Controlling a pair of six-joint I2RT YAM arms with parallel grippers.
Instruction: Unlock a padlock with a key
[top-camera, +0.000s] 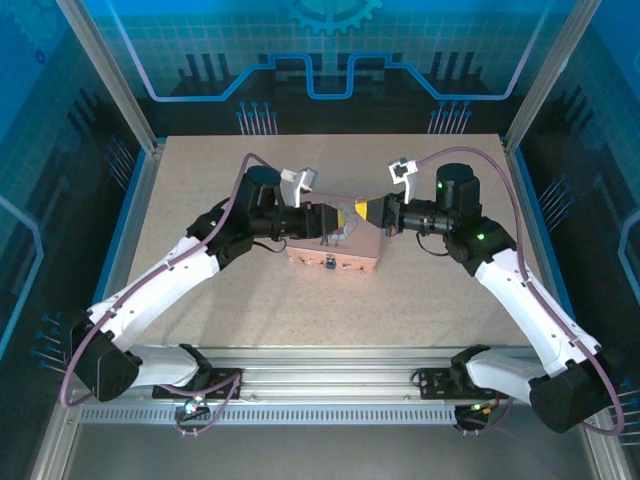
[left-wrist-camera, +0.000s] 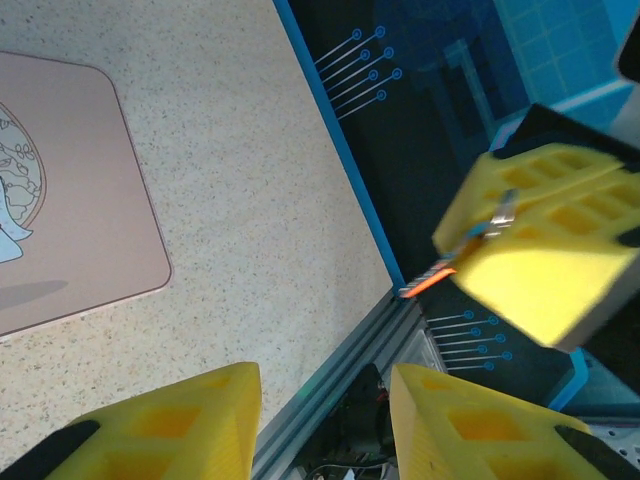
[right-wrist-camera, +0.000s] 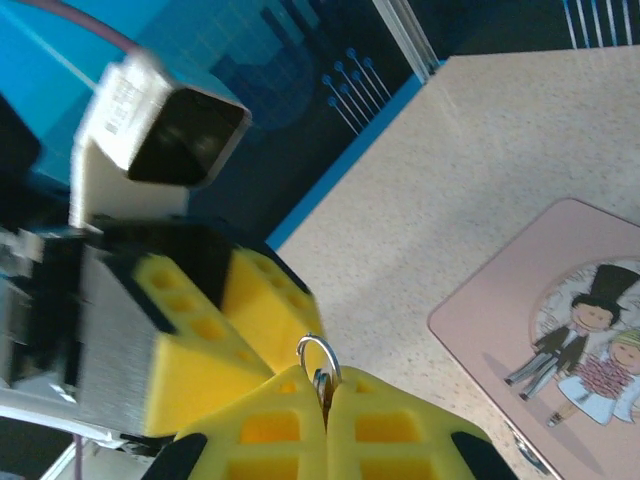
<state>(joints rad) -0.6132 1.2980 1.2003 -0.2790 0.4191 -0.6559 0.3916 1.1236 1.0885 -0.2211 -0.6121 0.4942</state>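
Speckled beige tabletop (top-camera: 330, 310), blue-lit panels (top-camera: 330, 60) all round. Key (right-wrist-camera: 322, 384) pinched in the right hand (right-wrist-camera: 327, 395), clamped fully closed on it, little ring (right-wrist-camera: 317, 350) poking out on top, all up in the air over the pink tin (top-camera: 350, 252). Left hand (left-wrist-camera: 320, 400) right next to it, partly open, holding nothing. Padlock (top-camera: 327, 264) probably that small blue speck on the tin's front edge, too tiny to be sure. Looks like key in grip, not yet at the lock. Next up, guessing: bring the left hand in to meet the right hand's fingers at the key, both still up over the tin. Aluminium posts (top-camera: 110, 80) at the corners, rail (top-camera: 330, 385) along the near edge.
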